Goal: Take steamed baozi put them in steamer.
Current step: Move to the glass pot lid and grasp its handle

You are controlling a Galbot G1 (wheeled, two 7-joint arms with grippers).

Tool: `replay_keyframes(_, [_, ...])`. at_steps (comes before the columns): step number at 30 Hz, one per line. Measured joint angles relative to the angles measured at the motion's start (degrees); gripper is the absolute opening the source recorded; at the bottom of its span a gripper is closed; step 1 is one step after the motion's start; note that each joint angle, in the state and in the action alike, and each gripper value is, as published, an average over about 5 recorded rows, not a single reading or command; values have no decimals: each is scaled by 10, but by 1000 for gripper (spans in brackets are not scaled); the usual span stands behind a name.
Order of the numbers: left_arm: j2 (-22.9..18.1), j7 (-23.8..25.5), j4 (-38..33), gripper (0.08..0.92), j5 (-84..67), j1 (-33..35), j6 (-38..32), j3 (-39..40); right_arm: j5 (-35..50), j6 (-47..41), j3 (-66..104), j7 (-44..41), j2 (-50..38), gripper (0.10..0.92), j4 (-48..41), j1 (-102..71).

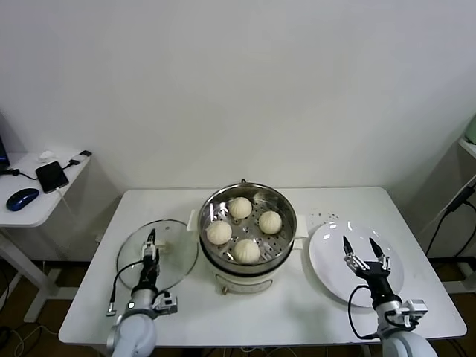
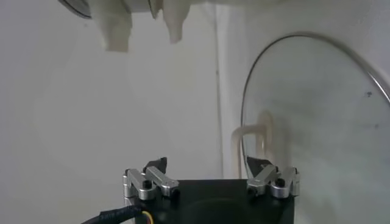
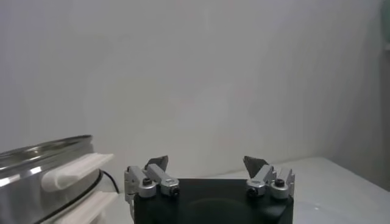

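Several cream-white steamed baozi (image 1: 239,207) (image 1: 270,222) (image 1: 219,233) lie on the perforated tray inside the round shiny steamer (image 1: 280,203) at the table's middle. My left gripper (image 1: 152,246) hovers open over the glass lid, left of the steamer, with nothing between its fingers. In the left wrist view the left gripper (image 2: 208,167) stands wide open above the lid. My right gripper (image 1: 365,249) is open over the white plate, right of the steamer. The right wrist view shows the right gripper (image 3: 208,163) empty, with the steamer (image 3: 42,173) off to its side.
A round glass lid (image 1: 175,256) with a cream handle lies flat left of the steamer. An empty white plate (image 1: 327,249) sits to its right. A side desk (image 1: 30,208) at far left holds a phone and a mouse. The wall stands close behind the table.
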Motion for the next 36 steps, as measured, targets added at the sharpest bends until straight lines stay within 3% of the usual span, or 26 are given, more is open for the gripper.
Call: replay_keyframes(36, [12, -36, 113, 823, -17, -95, 2, 1, -4, 5, -1, -1, 8, 823, -10, -9])
